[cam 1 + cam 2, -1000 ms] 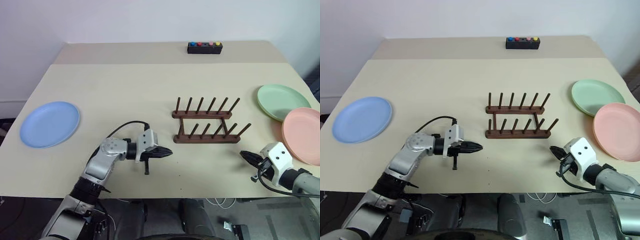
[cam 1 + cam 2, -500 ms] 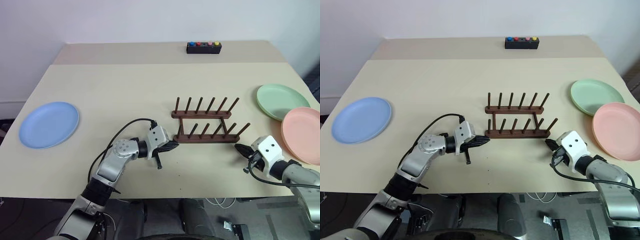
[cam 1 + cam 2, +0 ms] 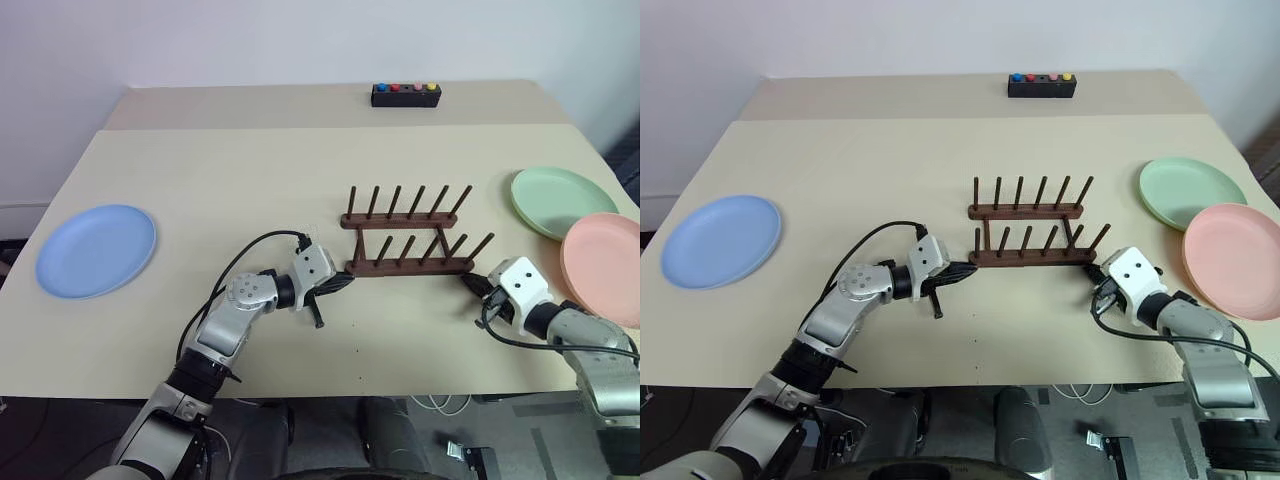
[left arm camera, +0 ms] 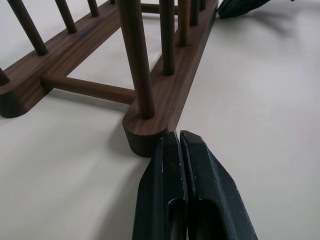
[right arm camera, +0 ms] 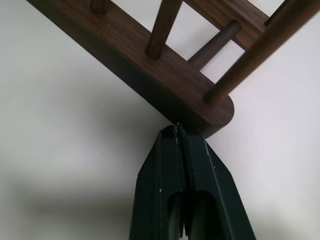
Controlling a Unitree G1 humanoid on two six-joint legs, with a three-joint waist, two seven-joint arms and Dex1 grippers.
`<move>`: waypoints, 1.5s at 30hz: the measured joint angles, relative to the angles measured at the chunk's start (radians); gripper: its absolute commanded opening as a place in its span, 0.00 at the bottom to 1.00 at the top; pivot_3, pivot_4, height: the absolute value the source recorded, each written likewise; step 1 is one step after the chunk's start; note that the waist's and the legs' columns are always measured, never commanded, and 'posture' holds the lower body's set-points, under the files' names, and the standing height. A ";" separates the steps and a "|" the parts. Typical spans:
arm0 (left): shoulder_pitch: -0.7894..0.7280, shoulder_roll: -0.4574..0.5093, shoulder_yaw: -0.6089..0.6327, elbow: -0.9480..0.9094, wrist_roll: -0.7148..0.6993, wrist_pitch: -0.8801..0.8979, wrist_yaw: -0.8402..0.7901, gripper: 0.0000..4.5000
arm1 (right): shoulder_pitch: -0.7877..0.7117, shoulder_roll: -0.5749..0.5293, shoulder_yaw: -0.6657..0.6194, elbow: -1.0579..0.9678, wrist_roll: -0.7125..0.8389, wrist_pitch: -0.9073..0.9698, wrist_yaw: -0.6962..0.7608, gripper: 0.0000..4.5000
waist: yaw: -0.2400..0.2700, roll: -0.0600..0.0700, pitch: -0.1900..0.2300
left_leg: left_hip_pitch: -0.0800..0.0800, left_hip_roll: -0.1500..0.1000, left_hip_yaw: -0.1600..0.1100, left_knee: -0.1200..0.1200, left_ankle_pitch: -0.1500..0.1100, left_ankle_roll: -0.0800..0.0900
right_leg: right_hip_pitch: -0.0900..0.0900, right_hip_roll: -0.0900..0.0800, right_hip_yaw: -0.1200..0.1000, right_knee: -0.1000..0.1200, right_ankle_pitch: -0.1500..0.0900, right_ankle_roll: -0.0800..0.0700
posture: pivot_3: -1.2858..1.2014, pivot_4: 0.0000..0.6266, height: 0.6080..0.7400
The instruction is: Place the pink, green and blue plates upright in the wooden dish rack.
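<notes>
Nearest, two arms reaching in over a beige table [image 3: 200,170]. Left gripper [image 3: 345,284] with fingers pressed together, holding nothing, tips touching the left end of the rack's near rail. Right gripper [image 3: 470,283] likewise pressed together and empty, tips against the right end of the same rail. From the left wrist, closed black fingers [image 4: 170,200] meeting the rounded rail end just below its first peg; from the right wrist, closed fingers [image 5: 165,190] pushed up against the rail's rounded corner.

Between the two grippers, the rack [image 3: 408,245]: dark wood, two parallel rails of upright pegs joined by thin crossbars, no plate in it.

Far left, well apart from the rack, blue plate [image 3: 96,250] lying flat. Far right, pink plate [image 3: 605,268] flat near the table edge, overlapping the green plate [image 3: 552,200] just behind it.

Farthest back, a small black box [image 3: 405,94] with coloured buttons, near the far edge.
</notes>
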 measured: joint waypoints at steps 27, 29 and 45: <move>-0.002 0.027 0.041 0.016 -0.018 -0.037 0.019 0.00 | 0.119 -0.023 -0.075 -0.106 0.065 -0.002 0.032 0.00 | 0.001 0.000 0.000 | 0.000 0.000 0.000 0.000 0.000 0.000 | 0.000 0.000 0.000 0.000 0.000 0.000 | 0.52 0.24 1.00; 0.017 0.038 0.051 -0.019 -0.046 -0.021 -0.005 0.00 | 0.158 -0.031 -0.124 -0.154 0.103 0.024 0.051 0.05 | -0.002 0.000 0.000 | 0.000 0.000 0.000 0.000 0.000 0.000 | 0.000 0.000 0.000 0.000 0.000 0.000 | 0.52 0.24 1.00; 0.089 0.171 0.066 -0.217 -0.207 0.114 -0.252 0.00 | 0.361 -0.095 -0.530 -0.334 0.157 0.328 -0.019 0.96 | 0.003 0.001 0.000 | -0.001 0.000 0.000 0.000 0.000 0.000 | 0.000 0.000 0.000 -0.001 -0.003 -0.004 | 0.52 0.24 1.00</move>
